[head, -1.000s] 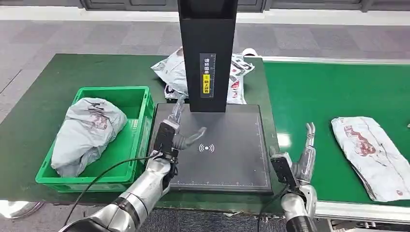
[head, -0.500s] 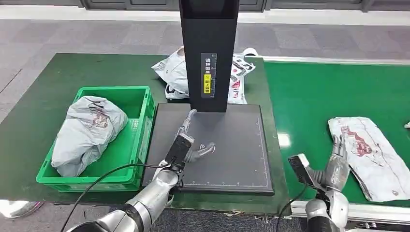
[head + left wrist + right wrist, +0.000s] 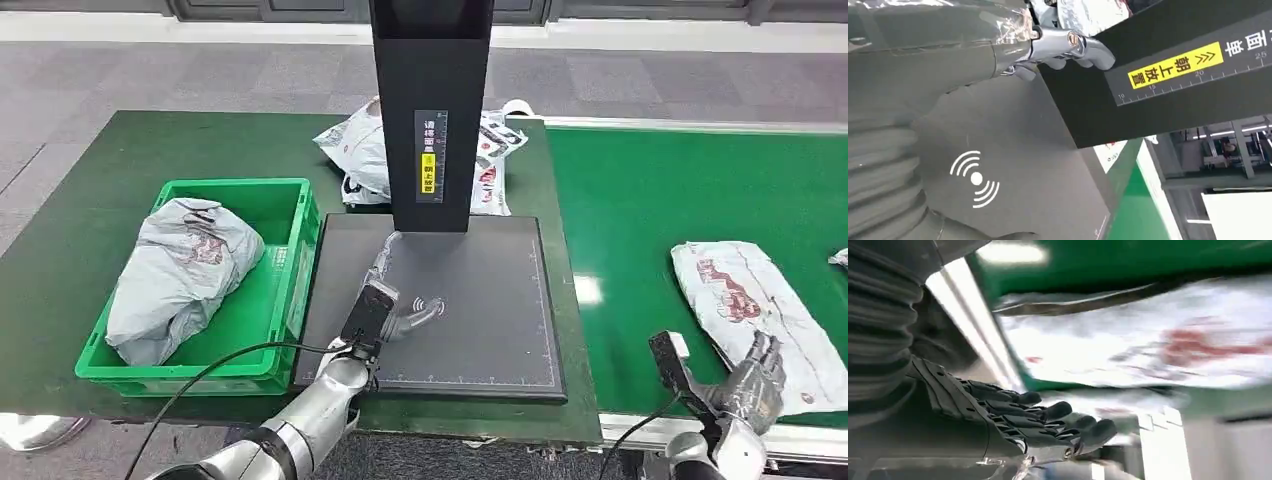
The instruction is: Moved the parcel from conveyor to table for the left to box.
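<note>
Fingers of the right hand spread, empty, beside the flat, crinkled white parcel printed red.

Head view looks down from high; wrist views sit close, sharing its scanner pad and parcel.

Yellow label on the black scanner column reads 朝上放置, ruler marks 10, 15, 20, 25 beneath it.

White parcel with red print lies flat, slightly crumpled, on the green conveyor, near its front edge.
</note>
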### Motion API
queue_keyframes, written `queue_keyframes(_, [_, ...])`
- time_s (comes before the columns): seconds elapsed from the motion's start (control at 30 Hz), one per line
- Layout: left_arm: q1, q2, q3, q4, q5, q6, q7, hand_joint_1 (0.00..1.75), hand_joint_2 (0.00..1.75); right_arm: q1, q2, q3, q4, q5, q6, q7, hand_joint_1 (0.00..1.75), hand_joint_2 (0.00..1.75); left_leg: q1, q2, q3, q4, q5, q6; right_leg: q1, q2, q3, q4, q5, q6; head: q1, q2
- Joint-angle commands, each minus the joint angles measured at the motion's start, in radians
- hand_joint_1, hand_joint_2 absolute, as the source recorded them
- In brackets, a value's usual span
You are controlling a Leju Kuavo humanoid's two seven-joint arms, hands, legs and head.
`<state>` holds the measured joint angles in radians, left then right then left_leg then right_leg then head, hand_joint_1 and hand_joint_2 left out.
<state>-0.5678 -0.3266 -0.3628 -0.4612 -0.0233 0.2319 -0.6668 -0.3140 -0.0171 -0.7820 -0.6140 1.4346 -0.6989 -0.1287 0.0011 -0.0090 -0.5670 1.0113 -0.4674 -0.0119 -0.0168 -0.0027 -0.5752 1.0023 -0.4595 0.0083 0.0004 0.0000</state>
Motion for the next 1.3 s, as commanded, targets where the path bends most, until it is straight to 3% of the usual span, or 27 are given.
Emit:
queue_keyframes(0.03, [-0.006, 0.035, -0.021, 0.009, 0.005, 0.000, -0.018, 0.00, 1.75, -0.089, -0.125, 0.016, 0.326, 0.037, 0.001, 0.124, 0.00, 1.75, 0.001, 0.002, 0.001, -0.001, 0.000, 0.000, 0.001, 0.002, 0.001, -0.002, 0.001, 0.000, 0.000, 0.000])
queue_keyframes(0.1, [-0.007, 0.035, -0.021, 0.008, 0.003, 0.003, -0.014, 0.00, 1.75, -0.094, -0.132, 0.024, 0.351, 0.037, 0.019, 0.140, 0.00, 1.75, 0.001, 0.002, 0.001, -0.001, 0.000, 0.000, 0.001, 0.002, 0.001, -0.002, 0.001, 0.000, 0.000, 0.000])
queue_keyframes(0.13, [-0.009, 0.038, -0.018, 0.007, 0.004, 0.004, -0.010, 0.00, 1.75, -0.100, -0.136, 0.032, 0.376, 0.034, 0.133, 0.183, 0.00, 1.75, 0.001, 0.003, 0.001, 0.000, 0.000, 0.000, 0.001, 0.003, 0.000, -0.001, 0.001, 0.000, 0.000, 0.000])
queue_keyframes(0.2, [-0.010, 0.040, -0.017, 0.006, 0.004, 0.003, -0.011, 0.00, 1.75, -0.102, -0.132, 0.029, 0.377, 0.028, 0.159, 0.185, 0.00, 1.75, 0.001, 0.003, 0.001, -0.001, 0.000, 0.000, 0.001, 0.003, 0.000, -0.002, 0.002, 0.000, 0.000, 0.000])
queue_keyframes(0.23, [-0.009, 0.040, -0.016, 0.005, 0.006, 0.005, -0.009, 0.00, 1.75, -0.100, -0.129, 0.042, 0.371, 0.021, 0.173, 0.192, 1.75, 1.75, 0.001, 0.003, 0.001, 0.000, 0.000, 0.000, 0.001, 0.003, 0.000, -0.001, 0.002, 0.000, 0.000, 0.000])
queue_keyframes(0.3, [-0.002, 0.048, -0.011, -0.003, 0.005, 0.014, -0.012, 0.00, 1.75, -0.110, -0.113, 0.028, 0.371, -0.017, 0.278, 0.152, 1.75, 1.75, 0.001, 0.004, 0.001, 0.000, 0.000, 0.000, 0.001, 0.003, 0.001, -0.001, 0.002, 0.000, 0.000, 0.000])
queue_keyframes(0.77, [0.035, 0.074, 0.015, -0.042, 0.007, 0.027, -0.008, 0.00, 1.75, -0.147, -0.073, 0.069, 0.354, -0.030, 0.260, 0.091, 1.75, 1.75, 0.002, 0.012, 0.001, 0.000, 0.002, 0.002, 0.002, 0.011, 0.001, -0.004, 0.008, 0.004, 0.000, 0.000])
queue_keyframes(0.87, [0.054, 0.078, 0.035, -0.066, -0.005, 0.039, -0.002, 0.00, 1.75, -0.169, -0.029, 0.069, 0.312, -0.171, 0.156, -0.145, 1.75, 1.75, 0.002, 0.014, 0.001, -0.002, 0.004, 0.001, 0.002, 0.012, -0.001, -0.006, 0.011, 0.003, 0.000, 0.000])
queue_keyframes(0.97, [0.066, 0.081, 0.051, -0.078, -0.019, 0.044, 0.001, 0.00, 1.75, -0.179, 0.051, 0.117, 0.216, -0.374, 0.124, -0.396, 1.75, 1.75, 0.001, 0.017, 0.001, -0.001, 0.003, 0.002, 0.001, 0.016, -0.002, -0.003, 0.010, 0.003, 0.000, 0.000])
queue_keyframes(1.03, [0.066, 0.079, 0.062, -0.071, -0.034, 0.045, -0.003, 0.00, 1.75, -0.111, 0.122, 0.292, 0.041, -0.572, 0.161, -0.486, 1.75, 1.75, 0.001, 0.017, 0.000, -0.001, 0.003, 0.001, 0.001, 0.016, -0.003, -0.002, 0.010, 0.003, 0.000, 0.000])
queue_keyframes(1.07, [0.062, 0.077, 0.062, -0.066, -0.047, 0.050, -0.006, 0.00, 1.75, -0.037, 0.150, 0.454, -0.103, -0.649, 0.167, -0.472, 1.75, 1.75, 0.002, 0.014, 0.001, 0.000, 0.003, 0.002, 0.001, 0.013, -0.002, -0.002, 0.009, 0.003, 0.000, 0.000])
queue_keyframes(1.13, [0.058, 0.074, 0.065, -0.062, -0.056, 0.050, -0.004, 0.00, 1.75, 0.029, 0.143, 0.626, -0.220, -0.690, 0.115, -0.374, 1.75, 1.75, 0.002, 0.010, 0.000, 0.000, 0.004, 0.001, 0.001, 0.010, -0.002, -0.002, 0.008, 0.003, 0.000, 0.000])
queue_keyframes(1.2, [0.058, 0.074, 0.063, -0.064, -0.062, 0.044, -0.001, 0.00, 1.75, 0.053, 0.117, 0.748, -0.249, -0.644, 0.049, -0.382, 1.75, 1.75, 0.002, 0.007, -0.001, 0.000, 0.005, 0.002, 0.002, 0.007, -0.003, -0.001, 0.008, 0.003, 0.000, 0.000])
queue_keyframes(1.3, [0.058, 0.082, 0.074, -0.060, -0.058, 0.033, -0.003, 0.00, 1.75, 0.132, 0.124, 0.950, -0.403, -0.706, 0.082, -0.348, 1.75, 1.75, 0.002, 0.010, -0.002, -0.001, 0.004, 0.002, 0.002, 0.009, -0.004, -0.002, 0.008, 0.002, 0.000, 0.000])
